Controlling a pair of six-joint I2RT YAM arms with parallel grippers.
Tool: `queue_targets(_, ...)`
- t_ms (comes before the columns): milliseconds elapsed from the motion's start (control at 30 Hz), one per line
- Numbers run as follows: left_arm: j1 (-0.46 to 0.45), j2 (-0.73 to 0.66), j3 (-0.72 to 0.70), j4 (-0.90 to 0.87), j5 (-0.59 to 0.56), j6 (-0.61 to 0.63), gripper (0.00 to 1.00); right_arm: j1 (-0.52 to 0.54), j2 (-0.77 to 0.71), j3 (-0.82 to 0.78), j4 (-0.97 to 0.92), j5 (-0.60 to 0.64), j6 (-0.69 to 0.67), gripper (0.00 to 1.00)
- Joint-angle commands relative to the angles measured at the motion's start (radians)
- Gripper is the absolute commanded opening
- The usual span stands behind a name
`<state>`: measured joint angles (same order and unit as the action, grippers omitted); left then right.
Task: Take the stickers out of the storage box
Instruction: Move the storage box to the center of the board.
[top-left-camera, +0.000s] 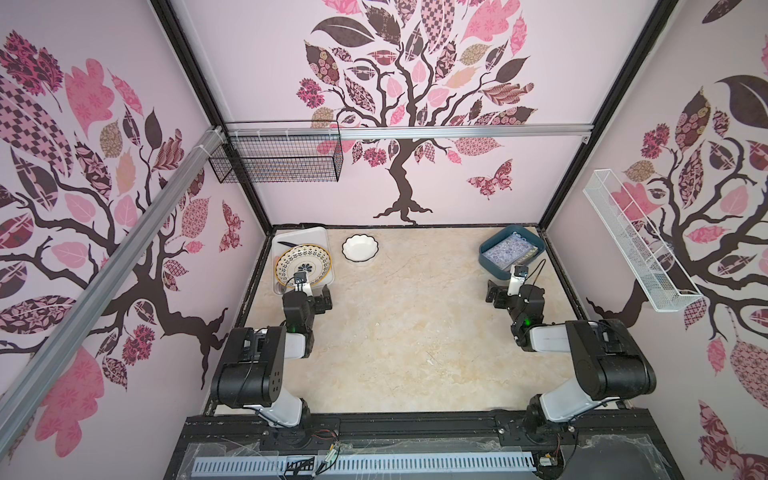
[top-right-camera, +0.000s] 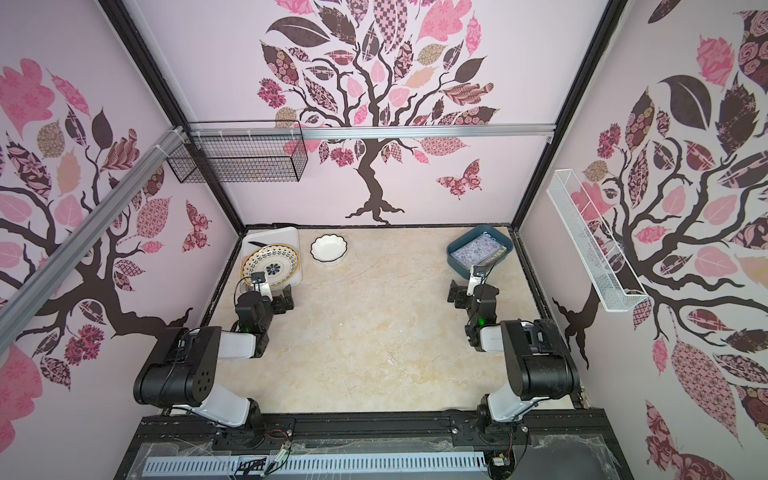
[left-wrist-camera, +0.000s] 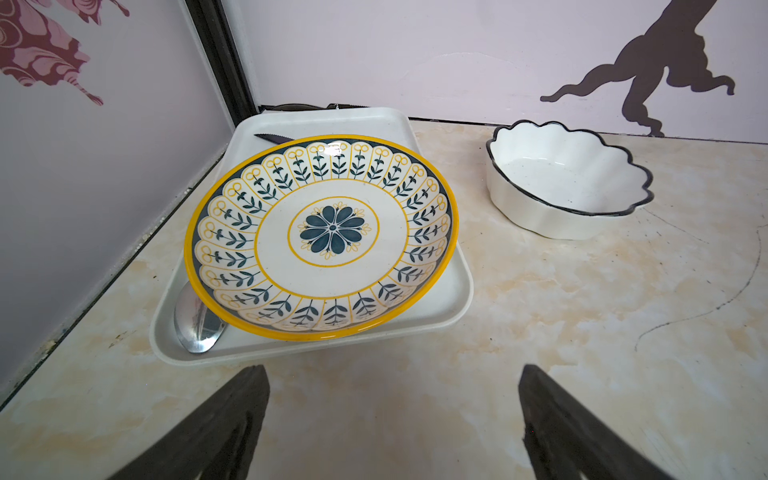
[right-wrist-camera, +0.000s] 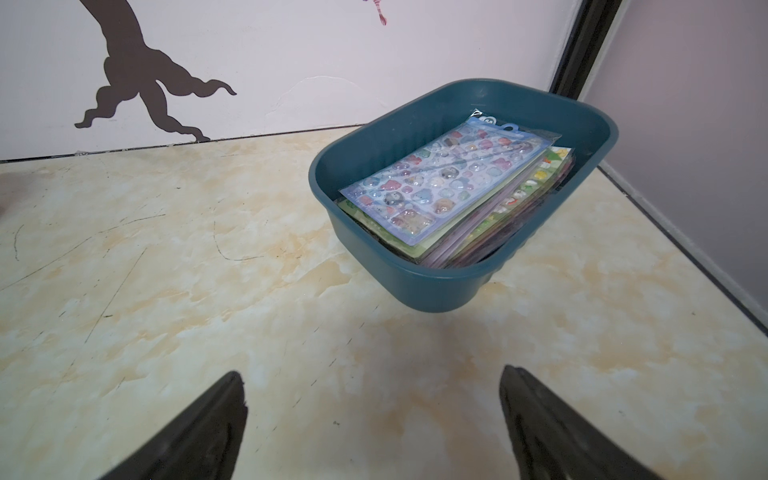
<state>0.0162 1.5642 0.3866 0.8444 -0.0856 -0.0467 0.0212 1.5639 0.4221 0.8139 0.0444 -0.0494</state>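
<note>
Right gripper (right-wrist-camera: 370, 371) and left gripper (left-wrist-camera: 394, 367) spread, empty, above bare table (right-wrist-camera: 166, 249); stickers (right-wrist-camera: 440, 183) lie within the storage box (right-wrist-camera: 415, 286) rim

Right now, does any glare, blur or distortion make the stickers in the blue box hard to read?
Right wrist view: the stickers are sharp, with small white glints on the glossy top sheet; the storage box casts a soft shadow. In both top views: they look small and soft, and the wide lens makes the corner posts lean outward.
</note>
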Motion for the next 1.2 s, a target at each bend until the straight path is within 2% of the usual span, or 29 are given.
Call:
queue_targets(0,-0.032,-0.016,-0.005,0.043,-0.127,0.013,0.98,-0.003,-0.014,-0.003,0.005,-0.008,-0.01,0.99)
queue_targets(67,-0.051,-0.081,0.022,-0.068,-0.173,0.022,0.98,0.012,-0.031,-0.007,0.016,-0.01,-0.035,0.99)
queue_targets(133,-0.072,-0.171,0.07,-0.223,-0.216,0.028,0.98,0.055,-0.118,0.037,-0.113,0.037,-0.067,0.99)
queue_targets(233,-0.129,-0.282,0.072,-0.227,-0.298,0.028,0.98,0.077,-0.258,0.185,-0.5,0.031,-0.026,0.99)
queue_targets(300,-0.144,-0.356,0.066,-0.211,-0.325,-0.028,0.98,0.077,-0.313,0.209,-0.552,-0.008,0.021,0.99)
queue_targets(367,-0.154,-0.42,0.083,-0.237,-0.42,-0.179,0.98,0.078,-0.352,0.216,-0.574,0.047,0.149,0.99)
queue_targets(433,-0.167,-0.491,0.141,-0.435,-0.602,-0.451,0.98,0.072,-0.365,0.276,-0.694,0.122,0.288,0.99)
queue_targets(467,-0.167,-0.526,0.174,-0.54,-0.628,-0.55,0.98,0.06,-0.363,0.333,-0.796,0.124,0.33,0.99)
queue_targets(567,-0.167,-0.581,0.165,-0.502,-0.564,-0.552,0.98,0.02,-0.355,0.446,-1.078,0.168,0.519,0.99)
queue_targets(633,-0.166,-0.583,0.197,-0.571,-0.556,-0.578,0.98,-0.025,-0.367,0.434,-1.156,0.173,0.654,0.99)
queue_targets(667,-0.166,-0.579,0.233,-0.644,-0.56,-0.615,0.98,-0.056,-0.373,0.412,-1.128,0.115,0.668,0.99)
queue_targets(733,-0.167,-0.572,0.284,-0.706,-0.484,-0.596,0.98,-0.088,-0.375,0.399,-1.106,0.043,0.676,0.99)
queue_targets(800,-0.18,-0.567,0.325,-0.732,-0.399,-0.585,0.98,-0.089,-0.369,0.424,-1.144,0.041,0.668,0.99)
queue_targets(900,-0.218,-0.53,0.477,-0.965,-0.286,-0.623,0.98,-0.088,-0.34,0.467,-1.207,0.053,0.672,0.99)
queue_targets(967,-0.28,-0.47,0.601,-1.094,-0.266,-0.547,0.98,-0.088,-0.298,0.518,-1.27,0.07,0.688,0.99)
queue_targets(1033,-0.339,-0.405,0.679,-1.152,-0.231,-0.457,0.98,-0.088,-0.231,0.609,-1.36,0.095,0.704,0.99)
queue_targets(1100,-0.413,-0.367,0.71,-1.173,-0.248,-0.388,0.98,-0.09,-0.147,0.71,-1.423,0.084,0.703,0.98)
queue_targets(1167,-0.438,-0.34,0.694,-1.138,-0.178,-0.369,0.98,-0.097,-0.054,0.808,-1.483,0.06,0.698,0.95)
